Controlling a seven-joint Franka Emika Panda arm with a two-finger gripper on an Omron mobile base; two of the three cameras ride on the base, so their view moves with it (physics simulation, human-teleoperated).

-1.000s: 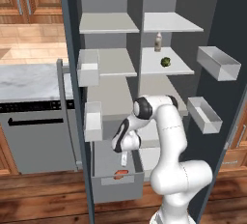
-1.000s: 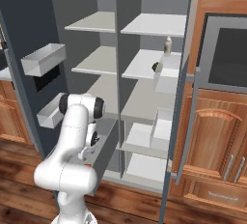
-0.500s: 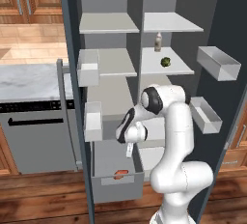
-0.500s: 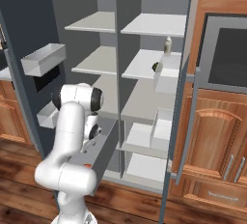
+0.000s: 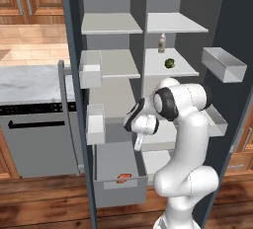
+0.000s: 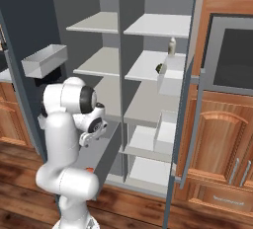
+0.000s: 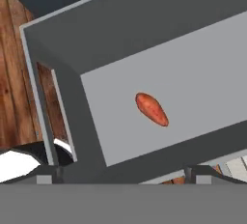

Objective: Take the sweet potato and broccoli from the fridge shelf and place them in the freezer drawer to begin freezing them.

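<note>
The orange-red sweet potato lies alone on the floor of the pulled-out grey freezer drawer. My gripper hangs above the drawer, pointing down into it, open and holding nothing. The dark-green broccoli rests on a right-hand fridge shelf, higher than the gripper and behind it. Part of the broccoli is hidden by a door bin in the right base view.
A small brownish bottle stands on the same shelf as the broccoli, further back. White bins hang on the open doors to both sides. A grey appliance under a marble counter stands left; wooden cabinets stand right.
The arm has lifted and drawn the gripper up from just over the drawer, turning it slightly. The sweet potato stays in the drawer; the broccoli has not moved.
</note>
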